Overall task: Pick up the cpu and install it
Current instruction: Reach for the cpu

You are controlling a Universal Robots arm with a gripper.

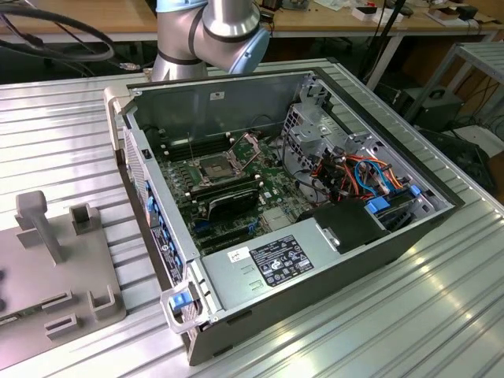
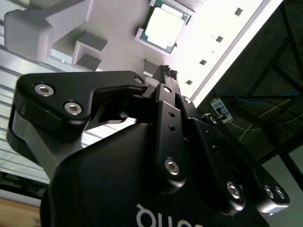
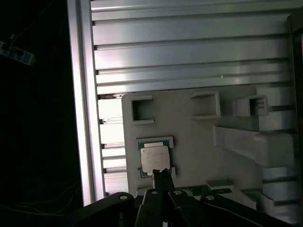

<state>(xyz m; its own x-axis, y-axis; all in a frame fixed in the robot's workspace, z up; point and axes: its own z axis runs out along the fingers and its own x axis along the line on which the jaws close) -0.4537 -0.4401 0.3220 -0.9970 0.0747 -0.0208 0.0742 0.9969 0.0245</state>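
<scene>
so the cpu (image 3: pixel 154 158) is sitting flat, silver lid up, in its little green-edged pocket on the grey holder plate (image 3: pixel 189 132), just past the tips of the pincer (image 3: pixel 161 174) and not touching them as far as I can see. Both wrist views show it; in the second wrist view it's the pale square (image 2: pixel 164 27) straight ahead of the pincer (image 2: pixel 165 73). The tips look pinched together with nothing between them, so it's closed and empty. Nothing's been picked up yet, and the socket (image 1: pixel 216 167) in the open pc case (image 1: pixel 291 197) is well away from the pincer. My guess on handling: the chip is light, thin and stiff, with a slick metal top and a delicate underside. I'd grab it by two opposite edges, keep it level, and go easy on the squeeze
</scene>
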